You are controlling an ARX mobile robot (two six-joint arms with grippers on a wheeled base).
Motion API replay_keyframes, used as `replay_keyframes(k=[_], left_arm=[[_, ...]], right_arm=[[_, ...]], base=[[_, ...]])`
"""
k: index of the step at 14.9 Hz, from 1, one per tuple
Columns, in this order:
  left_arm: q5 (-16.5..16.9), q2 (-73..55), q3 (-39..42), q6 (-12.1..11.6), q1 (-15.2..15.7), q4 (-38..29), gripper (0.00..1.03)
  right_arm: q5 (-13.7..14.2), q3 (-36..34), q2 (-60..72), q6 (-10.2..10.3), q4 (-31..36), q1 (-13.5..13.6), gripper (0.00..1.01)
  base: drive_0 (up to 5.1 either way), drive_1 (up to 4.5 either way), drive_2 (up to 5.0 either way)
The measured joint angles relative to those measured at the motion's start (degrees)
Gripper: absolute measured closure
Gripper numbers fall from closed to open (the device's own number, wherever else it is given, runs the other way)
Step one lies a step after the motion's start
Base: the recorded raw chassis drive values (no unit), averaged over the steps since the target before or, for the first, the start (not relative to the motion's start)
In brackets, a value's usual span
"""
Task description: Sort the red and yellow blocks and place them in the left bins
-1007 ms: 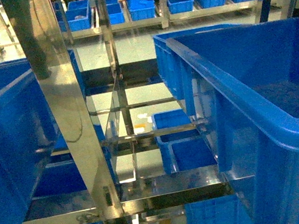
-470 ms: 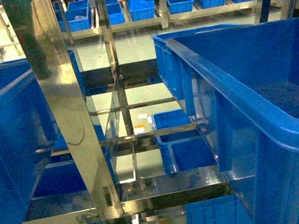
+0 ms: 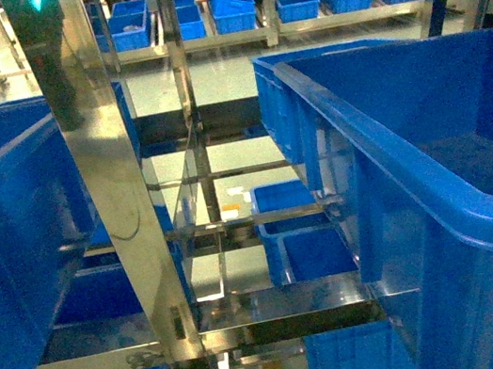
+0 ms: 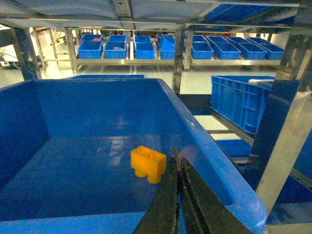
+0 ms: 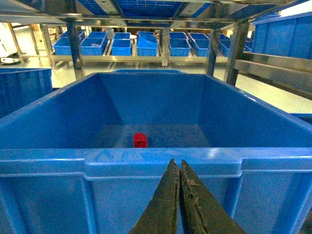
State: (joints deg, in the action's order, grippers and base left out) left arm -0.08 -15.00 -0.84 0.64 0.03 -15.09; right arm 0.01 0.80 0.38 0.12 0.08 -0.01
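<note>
Yellow block [image 4: 148, 164], a chunky stud-type brick, lies on the floor of the blue bin [image 4: 58, 112] seen from the left wrist camera, toward the bin's right wall and just ahead of the left claw [image 4: 178, 161], whose fingers are pressed together with nothing between them. A small red block [image 5: 140, 140] stands on the floor of the other blue bin [image 5: 161, 163] in the right wrist view, near the middle and well back from the near rim; the right claw [image 5: 176, 168] hangs outside that rim, also closed and empty. The head view shows the two big bins and many smaller blue bins on steel racks [image 3: 120, 197], with neither block nor claw visible. Both blocks look like rigid moulded plastic, so they should be light, stiff and not fragile, though their smooth faces may slip. The yellow one seems best taken across its two long flat sides, above the studs; the red one, being small, across any pair of opposite faces, squarely so it does not twist out. Either claw would need to open before reaching down.
</note>
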Motion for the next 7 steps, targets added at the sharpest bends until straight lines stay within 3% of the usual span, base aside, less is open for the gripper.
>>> replay_keyframes(k=[1,2,7], left_arm=[[0.0,1.0,0.0,0.0,0.0,1.0,1.0],[0.0,1.3,0.0,0.0,0.0,0.9,0.88],[0.0,1.3,0.0,0.0,0.0,1.0,0.28]], right_arm=[[0.0,0.0,0.0,0.0,-0.4,0.0,0.99],[0.0,0.0,0.0,0.0,-0.3,0.0,0.97],[0.0,0.0,0.0,0.0,-0.3,0.0,0.37]], base=[[0.0,0.0,0.0],[0.0,0.0,0.0],[0.0,0.0,0.0]])
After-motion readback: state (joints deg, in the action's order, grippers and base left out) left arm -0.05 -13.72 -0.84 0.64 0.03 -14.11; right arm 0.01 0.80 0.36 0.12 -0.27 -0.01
